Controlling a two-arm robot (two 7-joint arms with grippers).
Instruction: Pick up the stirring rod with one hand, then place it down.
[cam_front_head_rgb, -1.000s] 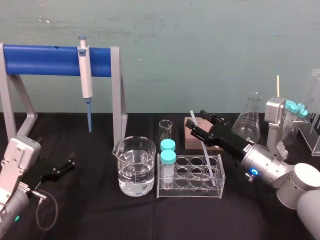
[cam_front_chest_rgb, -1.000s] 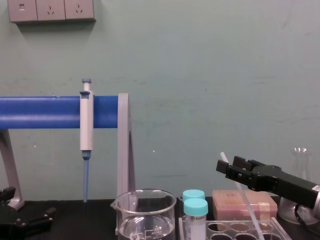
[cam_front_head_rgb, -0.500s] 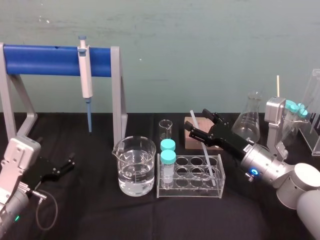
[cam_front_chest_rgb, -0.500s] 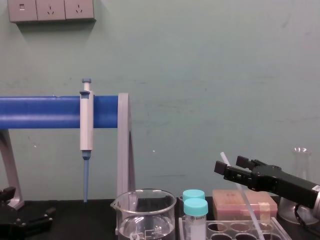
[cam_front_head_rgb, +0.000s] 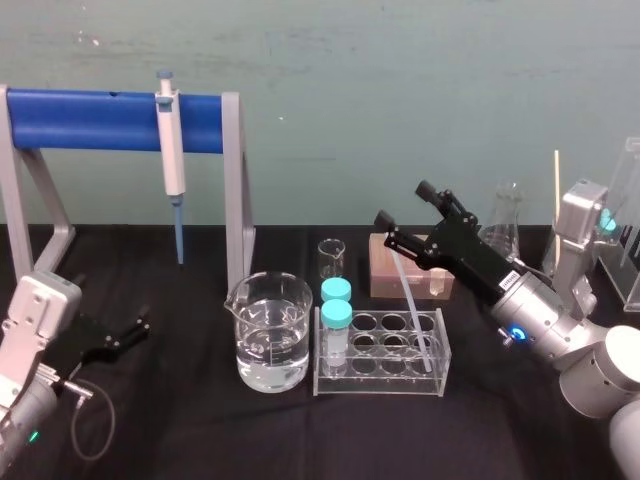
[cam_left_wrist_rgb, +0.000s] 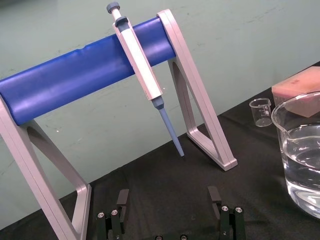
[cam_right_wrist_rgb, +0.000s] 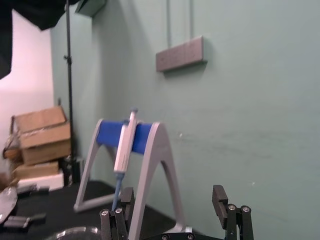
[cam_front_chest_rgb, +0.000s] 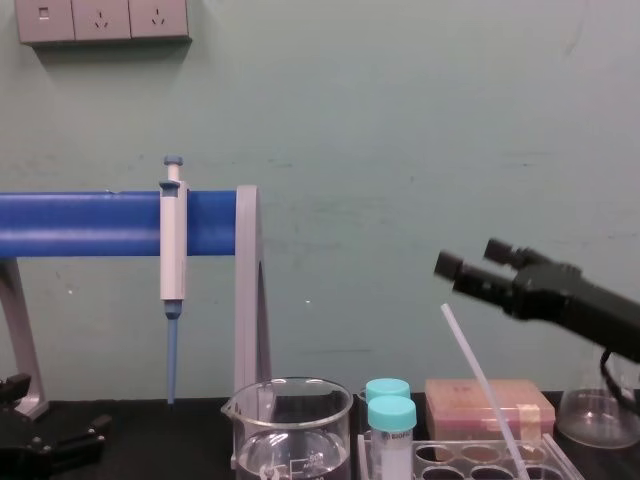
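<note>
The stirring rod is a thin translucent white rod leaning in the clear test tube rack, its top tilted toward the left and back; in the chest view the stirring rod rises slanted out of the rack. My right gripper hangs open above and a little in front of the rod's top, apart from it, and its fingers show with nothing between them in the right wrist view and in the chest view. Parked at the near left of the table, my left gripper is open and holds nothing.
A water-filled glass beaker stands left of the rack, which holds two teal-capped tubes. Behind are a small beaker, a brown block and a flask. A pipette hangs on the blue-barred stand.
My right gripper opened wide, let go of the rod and rose up and a little toward the front. The rod stays leaning in the rack. The left arm has not moved.
</note>
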